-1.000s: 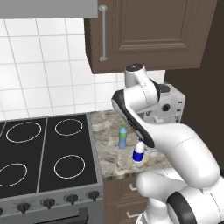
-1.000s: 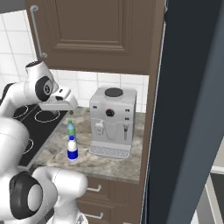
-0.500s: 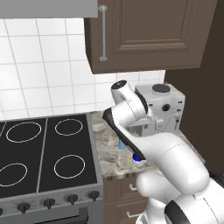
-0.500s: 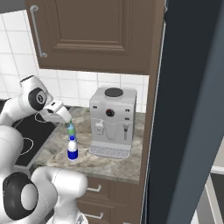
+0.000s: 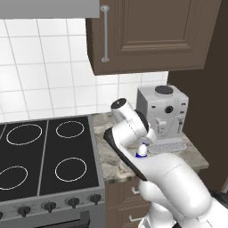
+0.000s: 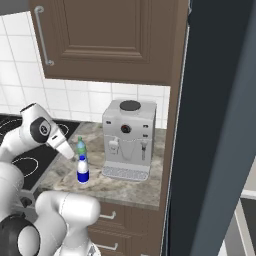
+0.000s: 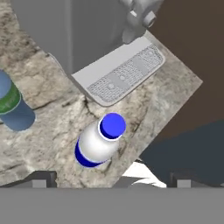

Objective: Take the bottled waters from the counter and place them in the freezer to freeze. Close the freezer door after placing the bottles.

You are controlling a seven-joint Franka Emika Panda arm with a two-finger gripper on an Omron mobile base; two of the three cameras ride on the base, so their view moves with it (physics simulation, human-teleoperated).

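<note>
In the hand view the white bottle (image 7: 98, 142) stands upright on the stone surface (image 7: 52, 100), at lower centre of the frame, its cap toward the camera. The jaws are wide and hold nothing; the bottle lies between and just ahead of them. The blue-green bottle (image 7: 12, 109) stands at the left edge.

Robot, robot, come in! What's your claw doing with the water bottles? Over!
Gripper open, above white bottle, nothing held. Both bottles upright on counter; blue-green bottle behind. Coffee machine close beside.
</note>
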